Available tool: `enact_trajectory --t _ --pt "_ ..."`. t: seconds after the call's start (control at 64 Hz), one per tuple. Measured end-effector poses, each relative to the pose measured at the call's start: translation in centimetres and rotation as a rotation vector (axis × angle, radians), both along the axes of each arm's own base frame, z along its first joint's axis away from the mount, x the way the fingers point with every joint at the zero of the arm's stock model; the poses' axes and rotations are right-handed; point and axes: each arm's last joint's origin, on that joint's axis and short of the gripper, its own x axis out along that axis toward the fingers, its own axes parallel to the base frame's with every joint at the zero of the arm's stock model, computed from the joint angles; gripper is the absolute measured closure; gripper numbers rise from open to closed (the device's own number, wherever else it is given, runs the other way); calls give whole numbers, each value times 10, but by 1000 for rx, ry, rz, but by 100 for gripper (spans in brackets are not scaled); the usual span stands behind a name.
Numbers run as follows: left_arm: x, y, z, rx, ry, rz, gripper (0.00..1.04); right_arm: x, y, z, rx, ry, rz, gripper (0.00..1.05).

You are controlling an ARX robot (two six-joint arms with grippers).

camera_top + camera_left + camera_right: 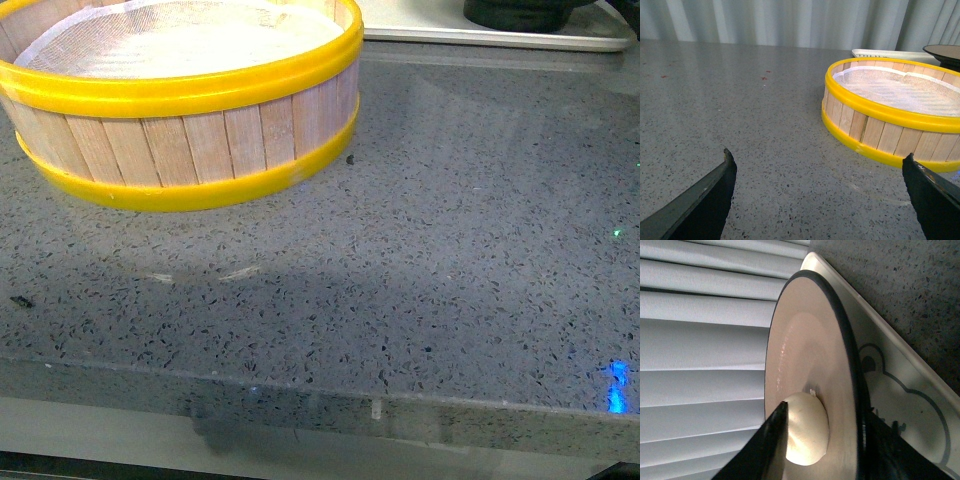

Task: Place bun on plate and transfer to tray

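Observation:
In the right wrist view the beige-brown, black-rimmed plate [805, 340] carries the cream-white bun [807, 435]. My right gripper [825, 410] is shut on the plate's rim, with one finger over the inner surface beside the bun and the other under the rim. The plate is over the white tray [900, 390], whose cartoon face shows; whether they touch I cannot tell. The left wrist view shows the plate [946, 51] far off above the tray [875, 52]. My left gripper [817, 165] hangs open over bare counter, holding nothing. The front view catches only the tray's edge [480, 38].
A yellow-rimmed wooden steamer basket [180, 110] with a white cloth liner stands on the speckled grey counter; it is beside my left gripper as basket [890, 115]. The counter's front edge [320, 400] runs along the near side. Pleated curtains back the scene.

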Motion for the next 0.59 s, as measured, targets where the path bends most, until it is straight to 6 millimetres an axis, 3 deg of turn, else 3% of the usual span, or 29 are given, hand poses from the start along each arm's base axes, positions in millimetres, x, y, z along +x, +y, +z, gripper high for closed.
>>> enact_trajectory --t 0.36,0.594 --pt "0 0 0 0 0 0 7 -10 1 3 17 -16 6 7" --pt "0 0 0 0 0 0 7 -30 1 6 24 -29 9 9"
